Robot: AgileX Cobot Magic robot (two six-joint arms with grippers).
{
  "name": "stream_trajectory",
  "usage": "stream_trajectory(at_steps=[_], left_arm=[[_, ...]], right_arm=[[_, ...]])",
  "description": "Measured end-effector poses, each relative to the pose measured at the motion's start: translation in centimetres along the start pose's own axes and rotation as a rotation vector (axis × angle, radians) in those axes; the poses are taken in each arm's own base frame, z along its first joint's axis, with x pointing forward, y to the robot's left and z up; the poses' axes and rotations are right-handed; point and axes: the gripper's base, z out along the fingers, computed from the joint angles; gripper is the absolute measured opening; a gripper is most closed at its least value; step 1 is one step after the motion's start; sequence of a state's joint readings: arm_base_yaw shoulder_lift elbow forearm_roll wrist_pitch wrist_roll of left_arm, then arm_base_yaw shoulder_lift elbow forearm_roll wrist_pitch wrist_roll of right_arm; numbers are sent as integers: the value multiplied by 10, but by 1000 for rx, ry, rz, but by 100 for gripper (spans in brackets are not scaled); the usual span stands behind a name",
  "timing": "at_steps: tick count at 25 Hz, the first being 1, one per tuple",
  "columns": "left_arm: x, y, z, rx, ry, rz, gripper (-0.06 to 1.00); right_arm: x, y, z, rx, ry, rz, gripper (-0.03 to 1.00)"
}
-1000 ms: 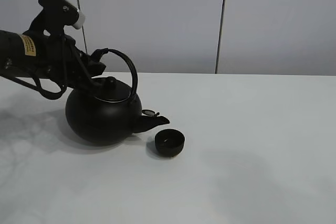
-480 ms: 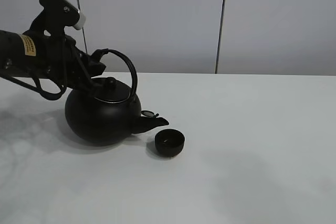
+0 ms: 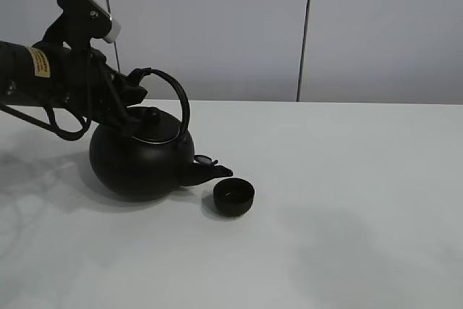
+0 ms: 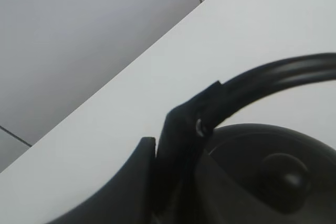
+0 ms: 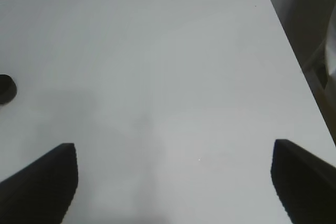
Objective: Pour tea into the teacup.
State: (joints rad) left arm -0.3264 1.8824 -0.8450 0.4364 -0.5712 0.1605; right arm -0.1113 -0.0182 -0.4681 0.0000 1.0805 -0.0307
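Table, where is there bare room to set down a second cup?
The table right of the teacup is bare, as is the front strip. Crowded at left: kettle spout close beside the teacup, left gripper on its handle.

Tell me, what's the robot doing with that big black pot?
It looks set to pour tea. The left gripper grips the kettle by its arched handle and tips it, so the spout points down at the small teacup beside it. No tea stream shows. The right gripper hangs open over the table, holding nothing.
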Motion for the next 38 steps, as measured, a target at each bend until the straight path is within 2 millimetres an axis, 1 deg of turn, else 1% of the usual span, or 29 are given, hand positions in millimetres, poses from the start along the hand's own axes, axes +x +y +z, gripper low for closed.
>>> stream_trajectory(at_steps=[26,29,38], left_arm=[[-1,0,0,0,-5,39,11],[-1,0,0,0,-2,5,11],[-2,1,0,-6,-23,-179,11]], right_arm=[[0,0,0,0,0,0,69],[0,0,0,0,0,0,69],[0,0,0,0,0,0,69]])
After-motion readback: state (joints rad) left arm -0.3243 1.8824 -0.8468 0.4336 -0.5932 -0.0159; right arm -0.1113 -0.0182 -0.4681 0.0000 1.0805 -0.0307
